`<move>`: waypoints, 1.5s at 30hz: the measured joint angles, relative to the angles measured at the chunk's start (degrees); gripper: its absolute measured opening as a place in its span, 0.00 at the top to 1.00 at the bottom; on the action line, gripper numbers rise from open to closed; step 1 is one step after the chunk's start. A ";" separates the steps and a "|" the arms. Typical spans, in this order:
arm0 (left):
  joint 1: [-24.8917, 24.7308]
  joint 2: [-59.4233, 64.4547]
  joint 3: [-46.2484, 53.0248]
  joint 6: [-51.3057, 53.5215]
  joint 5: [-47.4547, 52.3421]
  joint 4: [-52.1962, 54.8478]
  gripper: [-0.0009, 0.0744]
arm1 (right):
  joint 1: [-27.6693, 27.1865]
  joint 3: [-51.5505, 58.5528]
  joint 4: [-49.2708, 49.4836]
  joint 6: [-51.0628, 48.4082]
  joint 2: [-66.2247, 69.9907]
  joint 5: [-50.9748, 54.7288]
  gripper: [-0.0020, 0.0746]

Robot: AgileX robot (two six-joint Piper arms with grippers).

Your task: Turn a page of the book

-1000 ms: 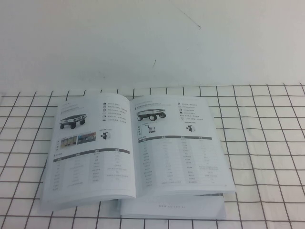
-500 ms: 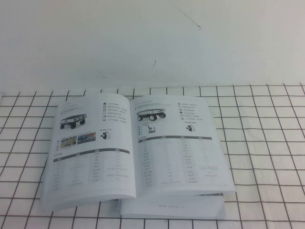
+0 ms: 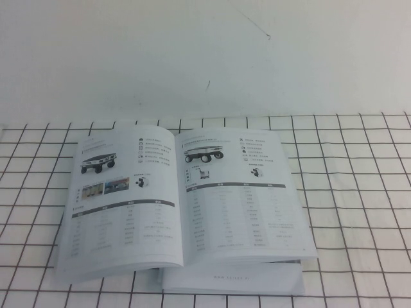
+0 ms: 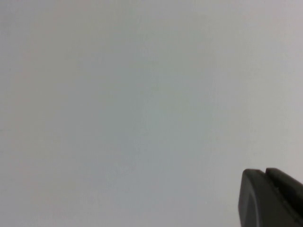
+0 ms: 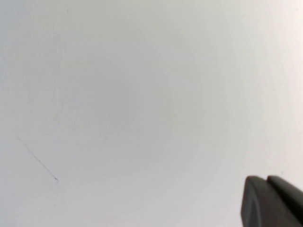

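The book (image 3: 186, 205) lies open and flat on the grid-patterned cloth in the high view. The page (image 3: 244, 199) is the right-hand leaf, lying flat, with a pale four-wheeled vehicle at its top and a table below. The left-hand leaf (image 3: 119, 205) shows a low black vehicle, small photos and a table. Neither arm shows in the high view. My left gripper (image 4: 265, 172) shows only as two black fingertips pressed together against a blank white surface, holding nothing. My right gripper (image 5: 266, 178) shows the same way, tips together and empty.
A white cloth with a black grid (image 3: 359, 192) covers the table around the book. A plain white wall (image 3: 205, 58) stands behind it, with a thin dark scratch (image 3: 250, 22). A scratch also shows in the right wrist view (image 5: 38, 161).
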 joint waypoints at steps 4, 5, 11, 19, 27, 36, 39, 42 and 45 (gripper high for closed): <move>0.00 0.00 0.00 0.00 -0.21 0.00 0.99 | 0.00 0.00 0.00 0.10 0.00 -2.68 0.98; 0.00 0.00 0.00 -0.13 -0.21 0.00 0.99 | 0.00 0.00 0.00 0.10 0.00 -3.02 0.98; 0.00 0.00 0.00 -2.17 -0.45 0.00 0.99 | 0.00 0.00 0.00 0.10 0.00 -5.96 0.98; 0.00 0.00 -8.10 -2.54 8.99 6.13 0.99 | 0.00 -7.54 0.00 0.10 0.00 8.13 0.98; 0.00 6.22 -24.50 -3.58 23.78 5.23 0.99 | 0.00 -19.30 1.29 0.10 2.13 26.86 0.98; 0.00 29.14 -36.46 0.98 43.63 -3.72 0.99 | 0.00 -30.75 5.92 -2.56 17.31 47.29 0.98; 0.00 36.55 -38.27 9.37 46.72 -13.83 0.99 | 0.00 -34.06 10.26 -9.13 23.13 54.00 0.98; 0.00 43.20 -38.96 21.72 48.14 -27.18 0.99 | 0.00 -36.26 15.89 -16.25 29.11 59.13 0.98; 0.00 49.35 -39.82 35.42 50.26 -40.86 0.99 | 0.00 -37.22 21.30 -23.04 34.25 61.88 0.98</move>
